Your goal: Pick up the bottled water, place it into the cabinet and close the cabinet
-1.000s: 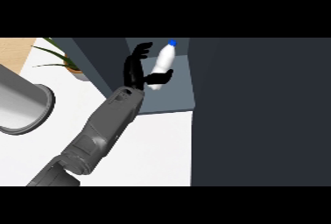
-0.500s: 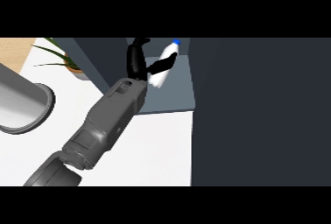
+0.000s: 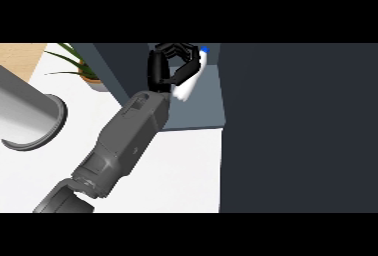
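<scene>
The bottled water (image 3: 187,85) is a white bottle with a blue cap (image 3: 204,49). It is tilted, cap toward the back, inside the open cabinet (image 3: 201,113), on the grey-blue shelf floor. My left hand (image 3: 165,64) is shut beside it, black fingers curled in front of its upper part and hiding much of it. The grey forearm (image 3: 127,139) runs up from the lower left. My right hand does not show.
The cabinet's dark door panel (image 3: 295,130) fills the right side of the view. A potted plant (image 3: 80,69) stands at the back left, with a large grey metal pot (image 3: 26,114) at the left edge. The white counter (image 3: 173,172) lies in front of the cabinet.
The left arm has pushed farther up into the cabinet. The fingers, spread upward a second ago, now curl in beside the bottle.
</scene>
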{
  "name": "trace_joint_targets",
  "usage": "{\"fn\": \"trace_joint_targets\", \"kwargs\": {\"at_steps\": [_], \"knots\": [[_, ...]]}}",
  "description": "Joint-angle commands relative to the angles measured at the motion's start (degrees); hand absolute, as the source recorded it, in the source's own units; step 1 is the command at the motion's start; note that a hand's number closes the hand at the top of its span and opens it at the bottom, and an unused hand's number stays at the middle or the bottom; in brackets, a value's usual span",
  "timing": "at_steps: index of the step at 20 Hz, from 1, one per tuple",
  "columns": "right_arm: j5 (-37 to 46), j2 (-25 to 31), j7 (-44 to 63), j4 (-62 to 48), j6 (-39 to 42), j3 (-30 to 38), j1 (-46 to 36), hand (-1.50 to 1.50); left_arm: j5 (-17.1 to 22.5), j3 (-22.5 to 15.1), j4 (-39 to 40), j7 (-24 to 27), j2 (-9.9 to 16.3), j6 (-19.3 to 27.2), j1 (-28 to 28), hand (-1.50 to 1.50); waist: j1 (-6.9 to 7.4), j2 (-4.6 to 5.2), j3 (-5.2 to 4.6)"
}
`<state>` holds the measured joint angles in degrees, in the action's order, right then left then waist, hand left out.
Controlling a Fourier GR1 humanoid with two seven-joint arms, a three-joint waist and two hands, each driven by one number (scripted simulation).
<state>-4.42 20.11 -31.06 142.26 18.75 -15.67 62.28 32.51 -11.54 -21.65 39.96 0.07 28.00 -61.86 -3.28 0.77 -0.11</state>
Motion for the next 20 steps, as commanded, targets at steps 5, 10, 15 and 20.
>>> {"fn": "trace_joint_targets", "kwargs": {"at_steps": [5,10,15,20], "knots": [[-0.18,-0.57,5.67,9.37,-1.99,-3.02,1.61,-1.5,5.96,-8.41,-10.67,-4.24,-0.06,-5.55,6.19,1.5,1.64,-1.01,0.01],[3.43,-1.01,2.55,6.14,-2.18,-4.81,2.1,-1.5,12.67,-15.32,-21.2,-5.9,-0.07,-11.63,14.5,-1.5,1.31,-1.41,-0.01],[3.51,-0.87,5.82,9.05,-4.12,-6.3,1.61,-1.5,15.95,-23.97,-33.37,-7.25,-0.07,-13.6,25.36,-1.5,3.17,-1.32,-0.05],[6.86,-0.81,6.4,12.47,-6.56,-8.87,4.71,-1.5,10.31,-27.83,-43.99,-6.19,2.16,-9.15,37.12,-1.5,4.39,-1.63,-0.04]]}}
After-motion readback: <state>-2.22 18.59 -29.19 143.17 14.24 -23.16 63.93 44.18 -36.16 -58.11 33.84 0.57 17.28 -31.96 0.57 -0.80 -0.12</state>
